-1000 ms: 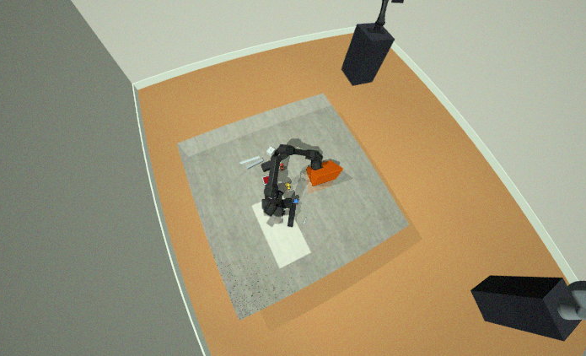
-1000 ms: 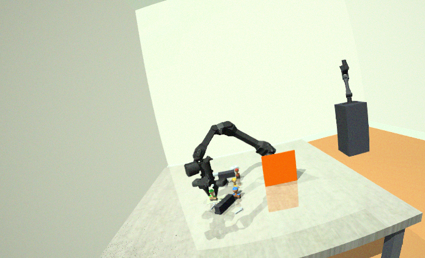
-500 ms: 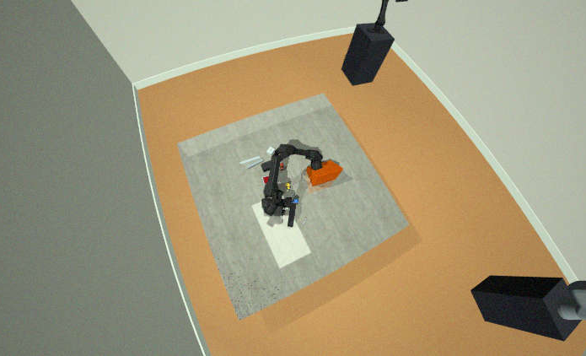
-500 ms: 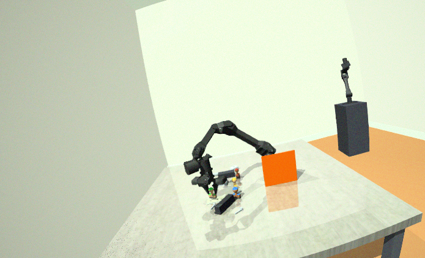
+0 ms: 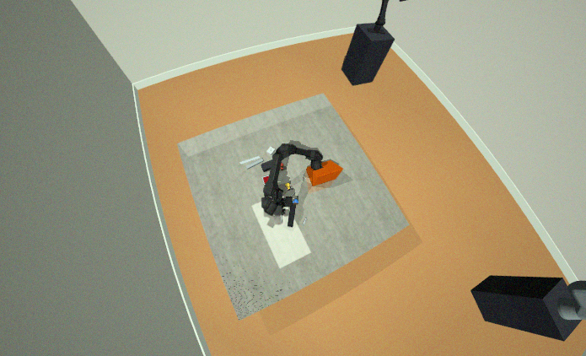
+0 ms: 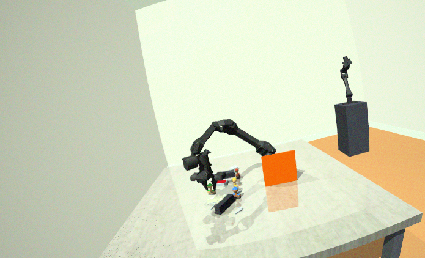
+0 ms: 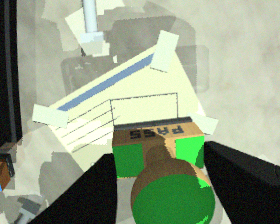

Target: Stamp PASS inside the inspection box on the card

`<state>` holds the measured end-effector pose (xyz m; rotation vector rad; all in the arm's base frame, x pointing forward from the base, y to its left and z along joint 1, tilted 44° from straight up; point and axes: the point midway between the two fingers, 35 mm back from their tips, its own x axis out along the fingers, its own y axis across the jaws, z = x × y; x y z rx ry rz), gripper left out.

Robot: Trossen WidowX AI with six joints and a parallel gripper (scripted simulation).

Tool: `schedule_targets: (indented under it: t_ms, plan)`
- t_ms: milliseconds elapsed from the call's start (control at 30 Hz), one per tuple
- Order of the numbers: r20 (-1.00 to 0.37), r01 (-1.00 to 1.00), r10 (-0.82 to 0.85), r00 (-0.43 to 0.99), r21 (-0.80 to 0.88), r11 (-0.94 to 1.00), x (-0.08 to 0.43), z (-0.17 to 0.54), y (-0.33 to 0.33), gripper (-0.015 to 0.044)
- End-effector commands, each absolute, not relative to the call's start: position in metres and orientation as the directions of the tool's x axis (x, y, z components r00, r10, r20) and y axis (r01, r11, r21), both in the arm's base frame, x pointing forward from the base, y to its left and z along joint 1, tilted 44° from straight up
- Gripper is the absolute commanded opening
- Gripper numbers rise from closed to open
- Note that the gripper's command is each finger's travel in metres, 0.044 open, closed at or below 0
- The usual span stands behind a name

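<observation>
My gripper point(image 6: 211, 189) point(image 7: 159, 156) is shut on the PASS stamp, which has a green knob point(image 6: 210, 185) point(image 7: 173, 200) and PASS lettering on its base. The stamp is upright above the card point(image 7: 136, 85) point(image 6: 213, 201), at the near edge of the inspection box point(image 7: 143, 96). The far part of the box shows no print; the near part is hidden by the stamp. Tape strips lie on the card's corners. A red ink pad point(image 5: 266, 179) point(image 6: 221, 181) lies behind the gripper in the exterior view. The stamp's underside is hidden.
A blue-topped stamp point(image 5: 295, 201) point(image 6: 235, 189), a yellow-topped one point(image 5: 287, 186) point(image 6: 234, 180) and a red-topped one point(image 6: 236, 170) stand beside the arm. A black block point(image 6: 224, 204) point(image 7: 3, 75) lies near the card. An orange box point(image 5: 325, 173) point(image 6: 279, 168) stands by the arm's base.
</observation>
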<state>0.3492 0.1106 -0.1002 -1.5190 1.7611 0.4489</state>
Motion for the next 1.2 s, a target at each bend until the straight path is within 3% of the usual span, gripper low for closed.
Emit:
schedule_targets:
  t_ms: [0, 533, 1167]
  plan:
    - [-0.731, -0.950, -0.683, -0.007, -0.209, 0.234, 0.349, -0.094, 0.118, 0.0000]
    - [-0.731, -0.950, -0.683, -0.008, -0.209, 0.234, 0.349, -0.078, 0.131, 0.0000]
    - [-0.726, -0.948, -0.687, -0.008, -0.212, 0.236, 0.371, -0.002, 0.051, 0.0000]
